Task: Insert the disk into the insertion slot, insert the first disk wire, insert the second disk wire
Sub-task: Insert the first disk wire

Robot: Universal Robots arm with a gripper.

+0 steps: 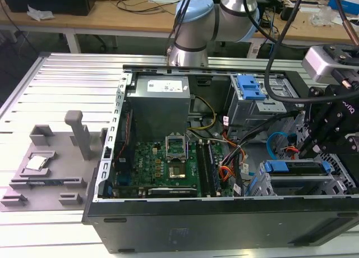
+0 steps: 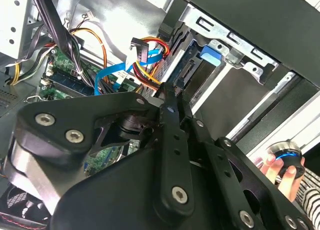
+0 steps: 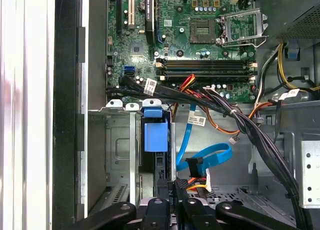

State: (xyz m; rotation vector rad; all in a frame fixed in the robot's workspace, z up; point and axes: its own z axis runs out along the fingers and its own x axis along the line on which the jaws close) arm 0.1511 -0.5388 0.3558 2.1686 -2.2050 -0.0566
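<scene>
The disk (image 1: 297,168), silver with a blue carrier (image 3: 155,130), sits inside the insertion slot (image 1: 291,186), the low silver cage at the exterior view's right front corner of the open computer case. My gripper (image 1: 308,150) hangs just over the disk's rear end. In both wrist views its black fingers (image 2: 167,110) are closed on the plug of a red, yellow and orange wire bundle. A loose blue flat wire (image 3: 212,157) lies free beside the disk's rear connector (image 2: 187,69).
A taller grey cage with a blue latch (image 1: 249,90) stands behind the slot. The motherboard (image 1: 162,165) and power supply (image 1: 160,101) fill the case's middle. Thick black cables (image 3: 240,120) cross near the gripper. A grey fixture (image 1: 50,162) lies on the exterior view's left. A hand (image 2: 275,167) holds a device.
</scene>
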